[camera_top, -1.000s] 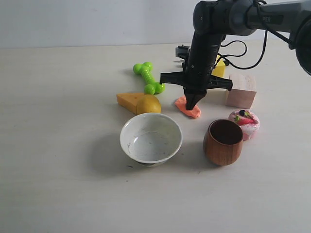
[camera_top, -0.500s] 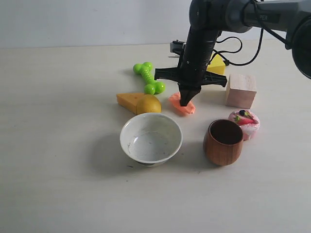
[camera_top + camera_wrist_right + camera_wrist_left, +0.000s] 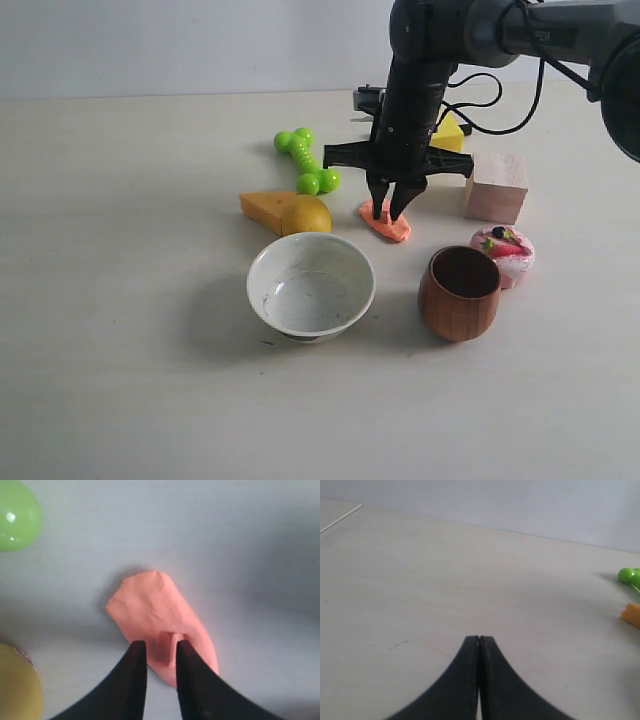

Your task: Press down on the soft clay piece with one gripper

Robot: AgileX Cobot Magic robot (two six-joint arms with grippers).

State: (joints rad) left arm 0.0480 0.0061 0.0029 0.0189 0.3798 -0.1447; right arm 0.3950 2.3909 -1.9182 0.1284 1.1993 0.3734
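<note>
The pale table (image 3: 120, 300) is the biggest thing here, and my right arm (image 3: 420, 70) comes down onto it from the far right, black and cabled. Taking the soft clay piece (image 3: 392, 226) as the centre of the dial in the exterior view: the white bowl (image 3: 310, 288) sits at 8 o'clock, the brown wooden cup (image 3: 460, 292) between 4 and 5, the pale wooden block (image 3: 496, 187) at about 2, and the pink cake toy (image 3: 503, 255) between 3 and 4, just beside the cup. The cheese wedge (image 3: 260, 206) and the lemon (image 3: 306, 215) lie at 9 o'clock, touching each other, the green bone toy (image 3: 305, 160) is at 10, and the yellow cube (image 3: 450, 135) is at 1, partly behind my arm. The clay itself is a small flat salmon-orange lump lying on the table between the lemon and the block. My right gripper (image 3: 390, 213) points straight down with its tips on the clay; the right wrist view shows the fingers (image 3: 135, 680) a narrow gap apart, with a small raised ridge of clay standing in that gap. My left gripper (image 3: 479, 640) has its fingers pressed together over bare table, empty – well apart from the clay.
</note>
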